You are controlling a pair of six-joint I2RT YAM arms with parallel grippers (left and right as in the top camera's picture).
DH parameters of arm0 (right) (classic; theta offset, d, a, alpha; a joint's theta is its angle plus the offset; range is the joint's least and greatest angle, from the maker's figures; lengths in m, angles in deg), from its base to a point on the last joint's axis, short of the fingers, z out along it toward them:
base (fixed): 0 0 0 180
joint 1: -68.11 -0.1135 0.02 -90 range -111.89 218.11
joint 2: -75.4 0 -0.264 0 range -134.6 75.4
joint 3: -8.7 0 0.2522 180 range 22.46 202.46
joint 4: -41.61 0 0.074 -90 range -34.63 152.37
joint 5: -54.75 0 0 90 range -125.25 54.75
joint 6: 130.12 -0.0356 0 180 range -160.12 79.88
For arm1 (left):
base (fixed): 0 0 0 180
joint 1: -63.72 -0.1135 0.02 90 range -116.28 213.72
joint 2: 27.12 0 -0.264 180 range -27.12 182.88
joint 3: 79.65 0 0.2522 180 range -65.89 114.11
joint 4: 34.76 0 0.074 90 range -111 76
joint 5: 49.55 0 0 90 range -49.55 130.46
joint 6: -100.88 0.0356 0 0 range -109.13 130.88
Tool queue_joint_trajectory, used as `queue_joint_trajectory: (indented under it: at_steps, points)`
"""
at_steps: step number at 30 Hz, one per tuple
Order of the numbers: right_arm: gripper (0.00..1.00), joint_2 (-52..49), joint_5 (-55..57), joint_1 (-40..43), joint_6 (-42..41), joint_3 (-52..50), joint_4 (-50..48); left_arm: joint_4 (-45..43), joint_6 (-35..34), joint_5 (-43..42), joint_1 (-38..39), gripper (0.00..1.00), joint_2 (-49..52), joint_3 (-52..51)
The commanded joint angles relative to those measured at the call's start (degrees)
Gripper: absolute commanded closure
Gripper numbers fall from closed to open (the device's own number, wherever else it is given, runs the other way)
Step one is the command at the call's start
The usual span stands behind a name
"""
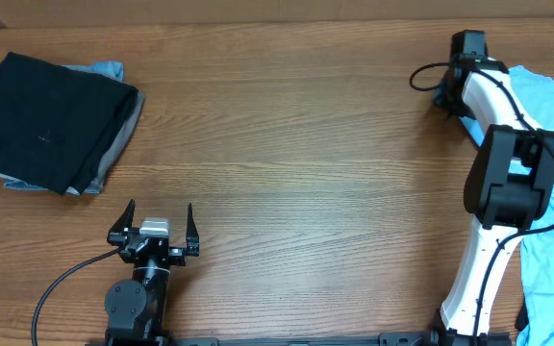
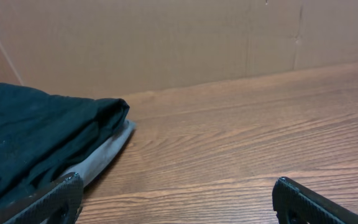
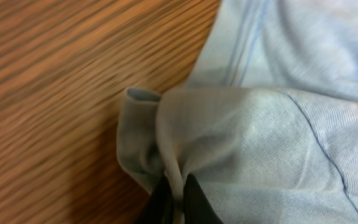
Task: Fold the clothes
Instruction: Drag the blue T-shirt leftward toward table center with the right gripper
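A light blue T-shirt (image 1: 546,240) lies spread along the table's right edge, partly under my right arm. My right gripper (image 3: 178,198) is shut on a bunched fold of that shirt's edge (image 3: 166,124), the cloth pinched between both fingertips; in the overhead view this gripper (image 1: 447,96) sits at the shirt's far left corner. A folded pile of black and grey clothes (image 1: 51,120) rests at the far left, with a bit of blue fabric (image 1: 109,69) behind it. My left gripper (image 1: 154,229) stands open near the front edge, holding nothing, with the pile (image 2: 36,137) ahead to its left.
A brown cardboard wall (image 2: 197,37) runs along the table's back edge. The wooden tabletop (image 1: 306,154) stretches between the pile and the shirt. The right arm's black cable (image 1: 429,75) loops beside its wrist.
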Motion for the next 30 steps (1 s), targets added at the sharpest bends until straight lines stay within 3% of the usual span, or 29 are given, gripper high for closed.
queue_joint_trajectory:
  at_steps: [1, 9, 13, 25, 30]
  points:
    - [0.96, -0.7, -1.6, -4.4, 1.4, 1.7, 1.6, -0.2, 0.7, -0.3, -0.4, 0.0, -0.6, -0.2]
    - [0.96, -0.7, -1.6, -19.1, 1.4, 9.0, 8.1, -0.2, 0.7, -0.3, -0.4, 0.0, -0.6, -0.2]
    - [0.96, -0.7, -1.6, -21.9, 1.2, 10.1, 8.9, -0.2, 0.7, -0.3, -0.4, 0.0, -0.6, -0.2]
    - [0.96, 2.6, -1.6, -17.2, 1.0, 22.2, 24.0, -0.2, 0.7, -0.3, -0.4, 0.0, -0.6, -0.2]
    - [0.96, 8.1, -2.1, -13.5, 6.4, 30.2, 30.7, -0.2, 0.7, -0.3, -0.4, 0.0, -0.6, -0.2]
